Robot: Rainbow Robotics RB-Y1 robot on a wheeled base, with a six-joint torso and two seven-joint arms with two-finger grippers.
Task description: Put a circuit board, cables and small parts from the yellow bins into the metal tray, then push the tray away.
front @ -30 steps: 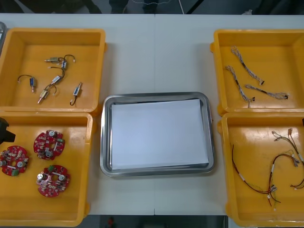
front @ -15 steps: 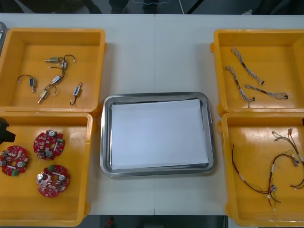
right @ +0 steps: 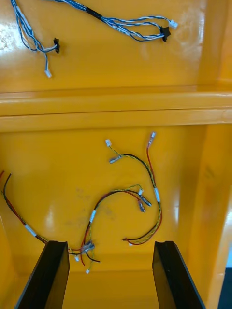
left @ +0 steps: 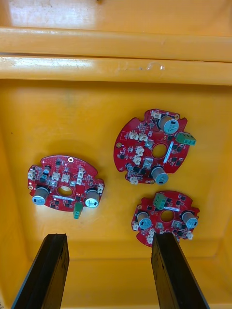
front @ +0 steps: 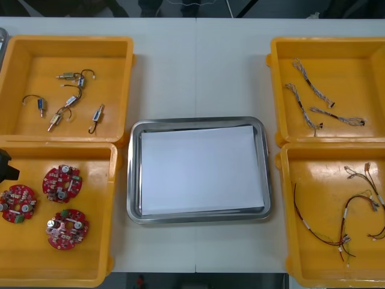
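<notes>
My left gripper (left: 108,236) is released, jaws standing wide apart with nothing between them. It hangs over the near-left bin (left: 96,120). Three round red circuit boards (left: 155,147) lie flat on the bin floor just beyond the jaws, each apart from the others, and none touches the gripper.

My right gripper (right: 110,243) is released too, its jaws spread and holding nothing. It is over the near-right bin (right: 58,159). The red and yellow cables (right: 140,193) sprawl in loose loops on that bin's floor, and one tangled end lies close to a fingertip.

Past the bin wall, in the far-right bin (right: 121,63), lie the twisted blue and white cables (right: 130,24).

From the front view, the metal tray (front: 198,121) sits at the middle of the table (front: 198,66), between the two pairs of bins. It is white inside and holds no parts.

The far-left bin (front: 36,60) holds the small metal parts (front: 69,99), scattered with short dark leads.
</notes>
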